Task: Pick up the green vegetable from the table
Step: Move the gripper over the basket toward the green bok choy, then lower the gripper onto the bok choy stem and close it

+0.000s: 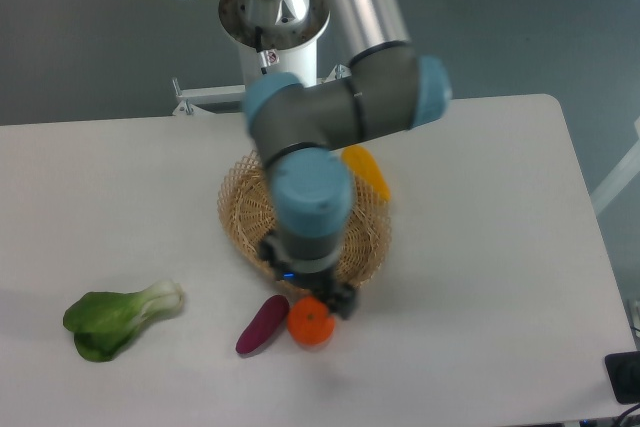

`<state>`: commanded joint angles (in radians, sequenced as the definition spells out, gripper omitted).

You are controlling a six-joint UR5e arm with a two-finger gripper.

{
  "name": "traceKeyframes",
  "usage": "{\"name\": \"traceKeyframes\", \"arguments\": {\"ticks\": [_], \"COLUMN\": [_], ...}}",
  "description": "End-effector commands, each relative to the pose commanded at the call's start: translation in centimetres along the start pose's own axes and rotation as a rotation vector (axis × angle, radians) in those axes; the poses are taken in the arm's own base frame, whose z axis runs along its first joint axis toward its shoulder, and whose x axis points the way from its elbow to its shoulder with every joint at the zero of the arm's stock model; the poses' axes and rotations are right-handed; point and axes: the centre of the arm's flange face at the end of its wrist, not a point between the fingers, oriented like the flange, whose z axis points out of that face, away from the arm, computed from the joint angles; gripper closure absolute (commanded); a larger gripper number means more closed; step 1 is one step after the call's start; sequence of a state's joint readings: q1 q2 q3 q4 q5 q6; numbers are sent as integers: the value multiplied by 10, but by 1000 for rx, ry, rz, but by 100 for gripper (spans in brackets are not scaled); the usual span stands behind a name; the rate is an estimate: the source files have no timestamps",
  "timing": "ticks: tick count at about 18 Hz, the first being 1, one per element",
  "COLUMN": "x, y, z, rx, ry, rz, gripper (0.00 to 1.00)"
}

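Well off to the tool's (pixel 308 282) left, near the front left part of the table (pixel 500 247), lies the green vegetable (pixel 120 317). It rests flat on the white surface, apart from everything else. Leaves broad and dark green, bunched at the left end; stalk end pale whitish-green, pointing right and slightly up toward the tool. Nothing touches it.

Tool hangs well above the front rim of the wicker basket (pixel 245 202), wrist pointing down. Fingers blurred; they are spread open. Nothing visibly held.

Just in front of the tool, an orange fruit (pixel 311 324) sits on the table. Just beside it, toward the green vegetable, a purple oblong vegetable (pixel 261 325) lies tilted. Behind the tool, at the basket's far right rim, a yellow-orange item (pixel 368 172) leans against the wicker.
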<state>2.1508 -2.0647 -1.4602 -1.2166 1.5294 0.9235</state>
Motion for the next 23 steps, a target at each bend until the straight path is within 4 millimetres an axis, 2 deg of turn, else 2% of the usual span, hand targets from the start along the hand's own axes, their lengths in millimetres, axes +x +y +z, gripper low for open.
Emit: {"name": "traceKeyframes", "arguments": {"ticks": [5,8,12,18,23], "x": [48,65,88,100,100], "y": [-34,-49,-61,-72,-73], "z": [22,31,46,70,72], "rx": [51,125,114,84,81], "ry": [-20,36,65,86,88], "rz": [17,17,48,75,75], "gripper": [0,0,0,0,0]}}
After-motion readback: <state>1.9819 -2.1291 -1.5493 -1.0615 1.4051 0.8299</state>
